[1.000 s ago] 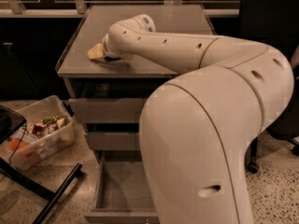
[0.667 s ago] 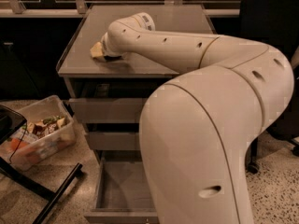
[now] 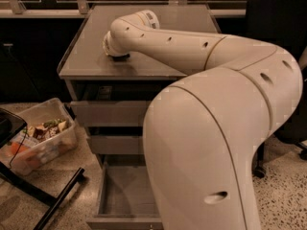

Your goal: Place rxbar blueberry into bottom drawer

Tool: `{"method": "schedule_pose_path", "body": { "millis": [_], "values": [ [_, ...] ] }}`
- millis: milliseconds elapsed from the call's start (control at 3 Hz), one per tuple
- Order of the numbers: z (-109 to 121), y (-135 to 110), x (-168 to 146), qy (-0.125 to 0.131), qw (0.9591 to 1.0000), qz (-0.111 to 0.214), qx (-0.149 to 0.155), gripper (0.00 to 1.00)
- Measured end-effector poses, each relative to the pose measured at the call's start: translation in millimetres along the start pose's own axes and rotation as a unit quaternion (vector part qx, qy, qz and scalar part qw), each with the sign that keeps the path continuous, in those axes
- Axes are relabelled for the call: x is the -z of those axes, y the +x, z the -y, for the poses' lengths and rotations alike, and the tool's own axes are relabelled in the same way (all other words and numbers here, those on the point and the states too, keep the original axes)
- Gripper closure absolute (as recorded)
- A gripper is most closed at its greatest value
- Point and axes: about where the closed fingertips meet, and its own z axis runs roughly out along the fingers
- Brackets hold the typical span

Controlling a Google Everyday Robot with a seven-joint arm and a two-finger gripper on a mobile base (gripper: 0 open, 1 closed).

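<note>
My arm reaches across the grey cabinet top. My gripper points down onto that top near its front left; only a dark bit of it shows under the white wrist. The rxbar blueberry is hidden or out of view. The bottom drawer is pulled open below, plain grey inside, and what shows of it holds nothing. My large white arm body covers its right part.
Two shallower grey drawers sit shut above the open one. A clear plastic bin of assorted items stands on the floor to the left. A black bar slants across the floor beside it.
A tan object that showed at the left of my wrist on the cabinet top no longer shows. The wrist has shifted slightly over that spot.
</note>
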Motion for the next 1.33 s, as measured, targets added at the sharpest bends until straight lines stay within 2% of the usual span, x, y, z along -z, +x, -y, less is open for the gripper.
{"method": "schedule_pose_path", "body": {
  "millis": [333,667,1000,1333],
  "values": [
    [8,6,13,0.003,0.9998,0.014,0.013,1.0],
    [13,13,38,-0.006,0.9992,0.029,0.026,1.0],
    [11,16,66,-0.025,0.9979,0.05,0.034,1.0],
    [9,17,90,-0.06,0.9957,0.062,0.034,1.0]
  ]
}}
